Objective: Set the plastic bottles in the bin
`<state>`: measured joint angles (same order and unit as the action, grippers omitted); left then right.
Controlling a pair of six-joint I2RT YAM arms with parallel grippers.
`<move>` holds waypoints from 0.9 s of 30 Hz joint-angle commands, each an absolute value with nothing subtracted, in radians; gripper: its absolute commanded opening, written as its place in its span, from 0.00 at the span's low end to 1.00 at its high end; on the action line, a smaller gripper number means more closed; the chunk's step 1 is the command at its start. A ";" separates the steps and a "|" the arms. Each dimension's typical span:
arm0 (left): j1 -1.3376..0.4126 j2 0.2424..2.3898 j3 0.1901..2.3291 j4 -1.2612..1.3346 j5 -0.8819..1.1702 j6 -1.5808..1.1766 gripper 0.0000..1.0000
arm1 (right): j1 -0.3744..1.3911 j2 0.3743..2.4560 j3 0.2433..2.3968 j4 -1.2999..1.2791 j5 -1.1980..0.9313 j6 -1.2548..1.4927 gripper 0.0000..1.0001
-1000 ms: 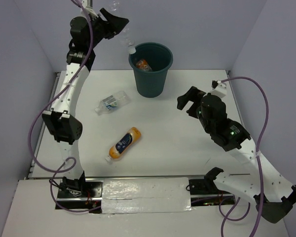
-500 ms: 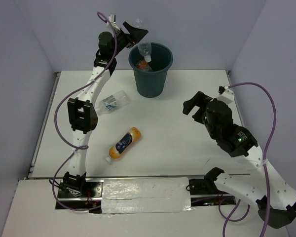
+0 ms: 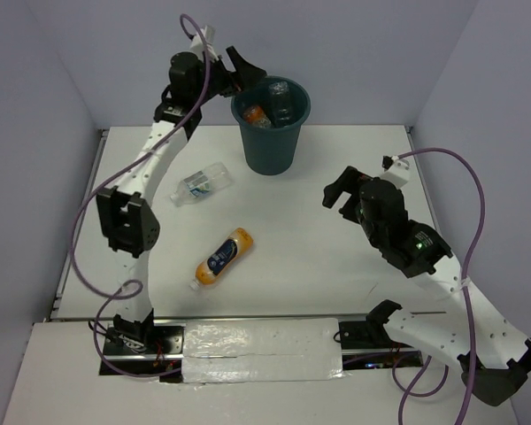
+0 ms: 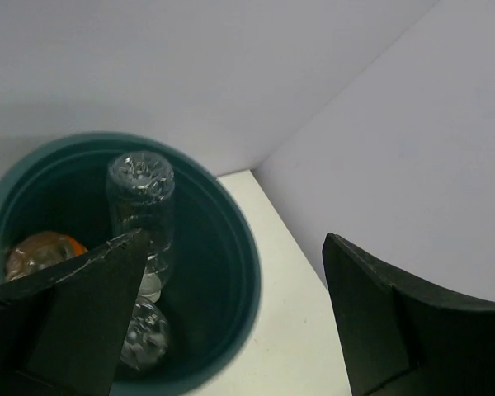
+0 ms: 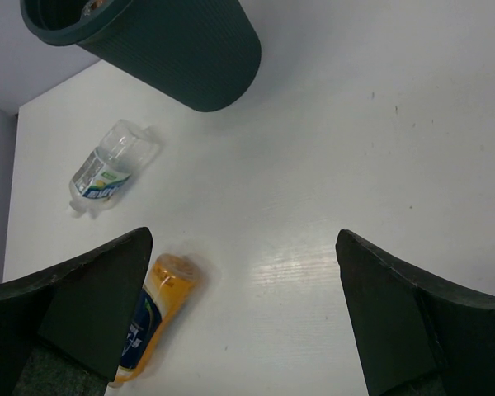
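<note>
The dark teal bin (image 3: 270, 146) stands at the back of the table. Inside it are a short orange bottle (image 3: 255, 113) and a clear bottle (image 3: 280, 99) standing cap down. My left gripper (image 3: 248, 75) hangs open just above the bin's left rim, holding nothing. The left wrist view looks into the bin (image 4: 249, 256): the upended clear bottle (image 4: 140, 202), a second clear bottle (image 4: 145, 334) and the orange bottle (image 4: 40, 252). On the table lie a clear bottle (image 3: 201, 183) and an orange bottle with a blue label (image 3: 223, 258). My right gripper (image 3: 341, 190) is open over the table's right half.
Grey walls close in the table at the back and on both sides. The right wrist view shows the bin (image 5: 181, 49), the clear bottle (image 5: 107, 169) and the orange bottle (image 5: 153, 318) ahead of my open right gripper (image 5: 243, 239).
My left gripper swung over the bin's rim and opened. The clear bottle it held dropped into the bin. The right arm shifted only slightly.
</note>
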<state>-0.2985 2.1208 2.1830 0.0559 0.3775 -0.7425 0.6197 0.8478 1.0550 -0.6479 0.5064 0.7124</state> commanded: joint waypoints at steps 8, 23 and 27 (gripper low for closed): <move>-0.244 1.717 1.924 -0.331 -0.055 -0.613 0.99 | 0.634 0.853 1.026 -0.575 0.502 0.695 1.00; -0.228 1.718 1.534 -0.603 -0.176 -0.336 0.99 | 0.635 0.908 1.040 -0.542 0.456 0.689 1.00; -0.258 1.785 1.546 -0.626 -0.190 -0.292 0.99 | 0.641 0.926 1.063 -0.551 0.440 0.689 1.00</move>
<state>-0.2340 1.7527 1.5181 -0.6346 -0.1688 -0.3832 0.6277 0.9180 1.0252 -0.5865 0.4492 0.6979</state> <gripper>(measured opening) 0.994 0.997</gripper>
